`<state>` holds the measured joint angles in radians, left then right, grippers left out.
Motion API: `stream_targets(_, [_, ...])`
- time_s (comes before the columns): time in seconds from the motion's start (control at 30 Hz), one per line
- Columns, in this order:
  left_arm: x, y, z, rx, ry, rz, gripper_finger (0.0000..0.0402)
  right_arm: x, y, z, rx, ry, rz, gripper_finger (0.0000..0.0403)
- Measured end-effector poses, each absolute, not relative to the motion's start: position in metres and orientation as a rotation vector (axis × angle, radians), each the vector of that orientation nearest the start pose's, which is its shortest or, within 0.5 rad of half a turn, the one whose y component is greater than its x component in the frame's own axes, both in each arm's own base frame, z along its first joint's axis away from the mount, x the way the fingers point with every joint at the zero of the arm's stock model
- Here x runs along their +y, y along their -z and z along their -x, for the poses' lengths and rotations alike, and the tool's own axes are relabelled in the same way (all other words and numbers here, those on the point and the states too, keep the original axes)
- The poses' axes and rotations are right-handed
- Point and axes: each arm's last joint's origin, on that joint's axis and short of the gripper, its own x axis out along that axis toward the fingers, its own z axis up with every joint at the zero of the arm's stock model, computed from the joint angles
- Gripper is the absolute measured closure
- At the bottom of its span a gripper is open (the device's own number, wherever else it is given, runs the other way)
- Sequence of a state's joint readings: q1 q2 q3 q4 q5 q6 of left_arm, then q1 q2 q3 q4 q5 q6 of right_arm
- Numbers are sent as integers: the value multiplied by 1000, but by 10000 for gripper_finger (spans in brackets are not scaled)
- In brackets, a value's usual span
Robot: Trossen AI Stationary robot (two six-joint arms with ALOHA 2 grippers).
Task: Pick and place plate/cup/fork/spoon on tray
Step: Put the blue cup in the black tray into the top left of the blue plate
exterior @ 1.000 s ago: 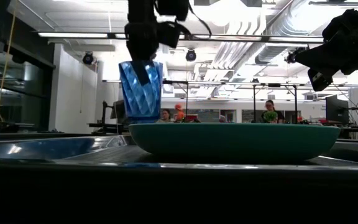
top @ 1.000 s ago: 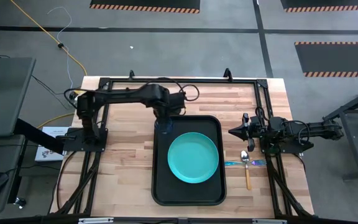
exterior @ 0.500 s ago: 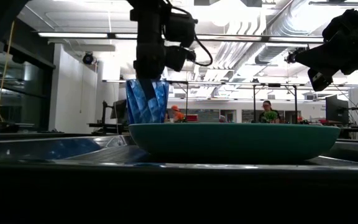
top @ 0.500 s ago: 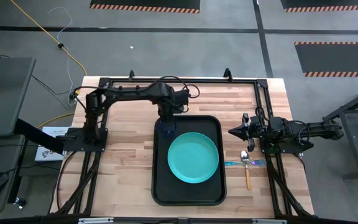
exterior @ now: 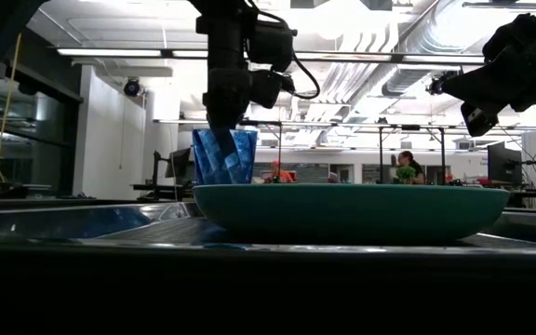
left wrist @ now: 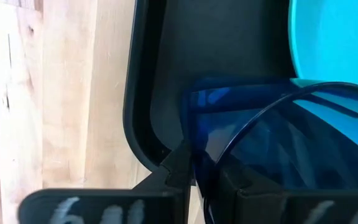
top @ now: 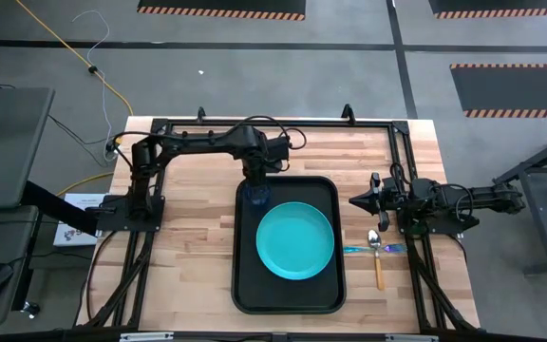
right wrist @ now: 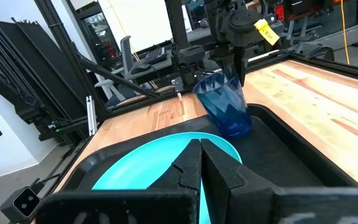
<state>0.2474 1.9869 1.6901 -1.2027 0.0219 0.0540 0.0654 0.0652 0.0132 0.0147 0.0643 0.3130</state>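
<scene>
— Where is the small dark-blue see-through cup (top: 257,196) held?

— At the far left corner of the big black tray (top: 243,275), its rim pinched by the left gripper (top: 255,180), beside the round teal plate (top: 295,240).

— What could go wrong?

— It could be tipped if let go tilted. The right gripper (right wrist: 201,163) is kept closed.

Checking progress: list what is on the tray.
On the tray lies the plate. The left gripper holds the cup at its far-left corner; contact with the floor is hidden.
</scene>
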Motion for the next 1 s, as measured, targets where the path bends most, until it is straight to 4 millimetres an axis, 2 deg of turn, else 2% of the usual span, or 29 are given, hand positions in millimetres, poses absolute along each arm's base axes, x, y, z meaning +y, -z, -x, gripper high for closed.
stream_targets(0.63, [94, -234, -374, 1493, -156, 169, 366, 5, -164, -101, 37, 4, -311, 402])
stream_targets(0.77, [94, -234, -374, 1494, -160, 165, 342, 5, -164, -101, 37, 4, -311, 402])
stream_targets(1.0, [94, -234, -374, 1496, -177, 154, 275, 5, -164, -101, 37, 5, -311, 402])
